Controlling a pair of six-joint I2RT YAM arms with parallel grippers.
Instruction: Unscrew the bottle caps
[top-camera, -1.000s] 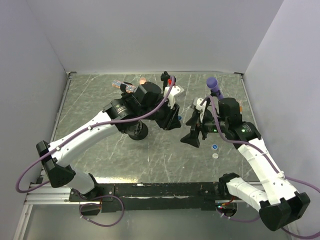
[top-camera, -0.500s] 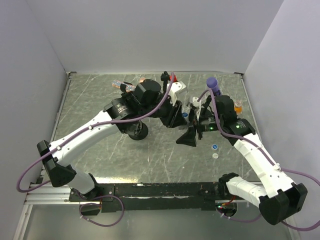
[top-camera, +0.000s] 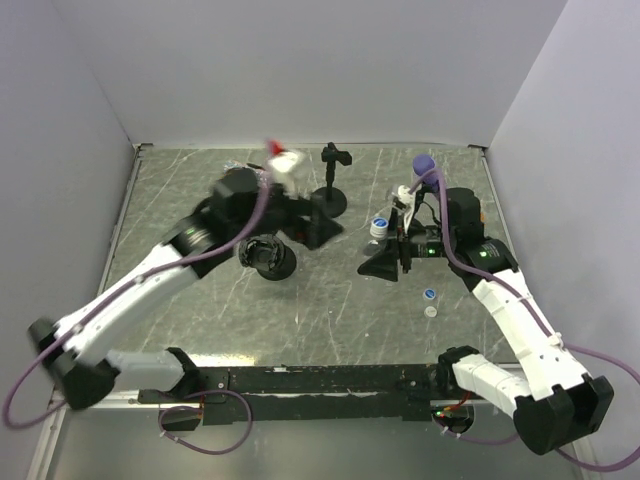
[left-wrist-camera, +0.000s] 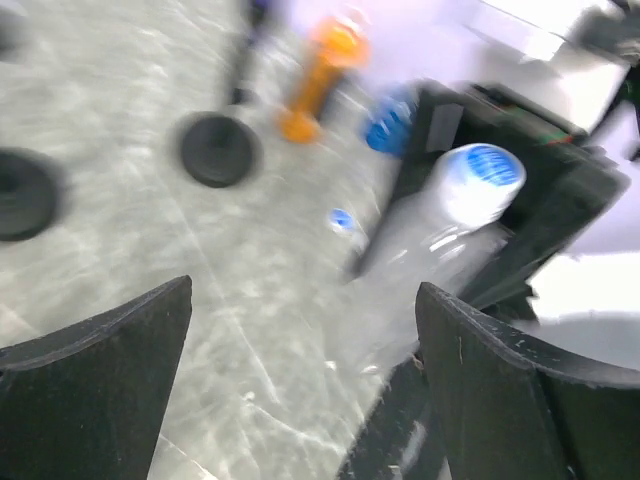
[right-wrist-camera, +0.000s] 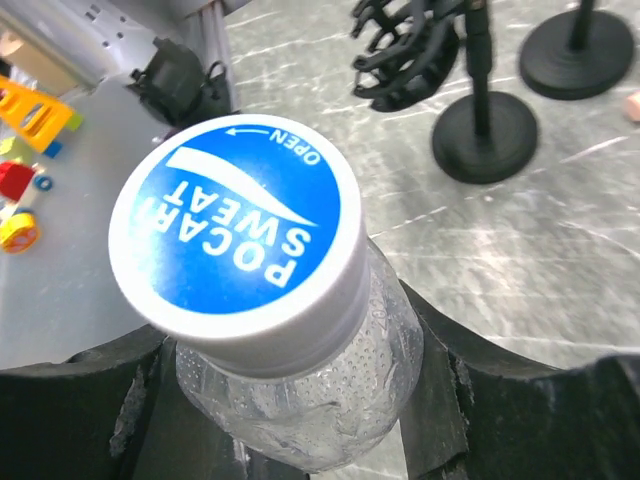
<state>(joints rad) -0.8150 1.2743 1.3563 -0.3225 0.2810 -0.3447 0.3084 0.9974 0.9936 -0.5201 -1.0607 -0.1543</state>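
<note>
Atop the thin, dimpled clear bottle (right-wrist-camera: 385, 335) that the right pincer (right-wrist-camera: 300, 410) pinches by its crushable body sits the bottle cap (right-wrist-camera: 235, 225), a light, stiff white plastic disc with a glossy blue label, probably best gripped round its smooth, slippery-looking rim, while the left pincer (left-wrist-camera: 300, 375) hangs spread wide, empty.

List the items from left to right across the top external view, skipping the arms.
round black base → black stand → capped clear bottle → loose blue cap
</note>
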